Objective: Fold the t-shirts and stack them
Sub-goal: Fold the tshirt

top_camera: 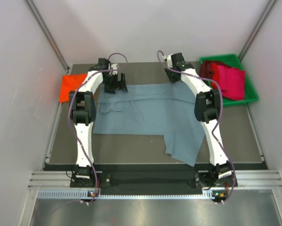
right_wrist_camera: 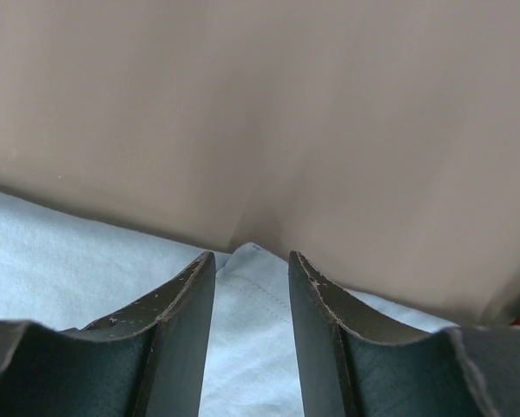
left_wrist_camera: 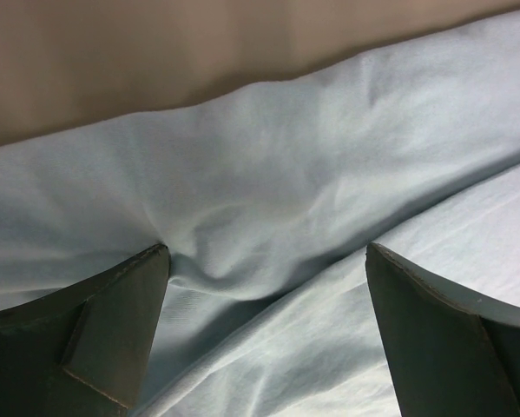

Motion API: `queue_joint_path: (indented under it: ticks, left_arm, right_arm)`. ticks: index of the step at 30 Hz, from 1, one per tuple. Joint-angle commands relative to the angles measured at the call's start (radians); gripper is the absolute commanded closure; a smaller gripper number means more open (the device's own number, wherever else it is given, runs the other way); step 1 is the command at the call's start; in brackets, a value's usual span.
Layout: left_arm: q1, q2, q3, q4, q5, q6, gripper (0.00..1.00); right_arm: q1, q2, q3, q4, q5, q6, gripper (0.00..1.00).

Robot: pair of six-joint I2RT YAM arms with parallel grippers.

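Note:
A large slate blue-grey t-shirt (top_camera: 145, 113) lies spread across the dark table, one part hanging toward the near edge. My left gripper (top_camera: 116, 87) hovers at its back-left edge. In the left wrist view it (left_wrist_camera: 266, 250) stands wide open over rumpled folds of the shirt (left_wrist_camera: 286, 156), holding nothing. My right gripper (top_camera: 173, 75) is at the shirt's back-right corner. There its jaws (right_wrist_camera: 251, 256) stand narrowly apart, with the stitched hem corner (right_wrist_camera: 253, 287) lying between them. An orange-red t-shirt (top_camera: 70, 87) lies at the table's left edge. Crimson t-shirts (top_camera: 228, 80) sit in the bin.
The green plastic bin (top_camera: 251, 96) stands at the back right, on the table's corner. White walls close in the table on the left, back and right. Bare dark tabletop (top_camera: 131, 146) shows in front of the shirt, near the arm bases.

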Motion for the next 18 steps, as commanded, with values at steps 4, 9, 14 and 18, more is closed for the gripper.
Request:
queue_joint_path:
  ticks: [4, 9, 14, 18]
  left_arm:
    - [-0.011, -0.080, -0.011, -0.020, 0.051, -0.036, 0.01]
    - [-0.012, -0.103, -0.018, -0.014, 0.076, -0.054, 0.01]
    - [-0.012, -0.108, -0.018, -0.012, 0.086, -0.061, 0.01]
    - [-0.011, -0.108, -0.013, -0.008, 0.100, -0.071, 0.01]
  right_arm:
    - [0.012, 0.008, 0.011, -0.024, 0.017, -0.011, 0.63]
    - [0.017, 0.004, -0.012, -0.036, 0.018, -0.017, 0.63]
    - [0.027, 0.004, -0.019, -0.042, 0.006, -0.039, 0.60]
    - [0.035, -0.005, -0.041, -0.051, -0.008, -0.048, 0.54]
